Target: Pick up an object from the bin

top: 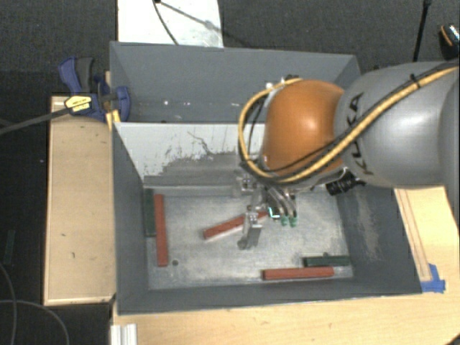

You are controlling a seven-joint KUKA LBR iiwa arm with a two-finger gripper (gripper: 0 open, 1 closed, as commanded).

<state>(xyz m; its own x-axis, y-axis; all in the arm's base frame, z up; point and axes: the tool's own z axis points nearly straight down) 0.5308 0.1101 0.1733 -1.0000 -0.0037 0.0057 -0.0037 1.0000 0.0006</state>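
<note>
The bin [208, 261] floor is open except for the middle bar [223, 229], left-wall bars [159, 228], near-wall bars [298, 272] and the arm [402, 128] overhead right.

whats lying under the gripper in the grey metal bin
A short reddish-brown bar lies tilted on the grey bin floor, its right end under the gripper. The orange wrist cover hides the floor farther back.

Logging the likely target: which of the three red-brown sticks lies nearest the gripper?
The slanted red-brown stick in the bin's middle, its right end beside the gripper. The left-wall stick and the front-wall stick lie farther off, each along its wall.
</note>
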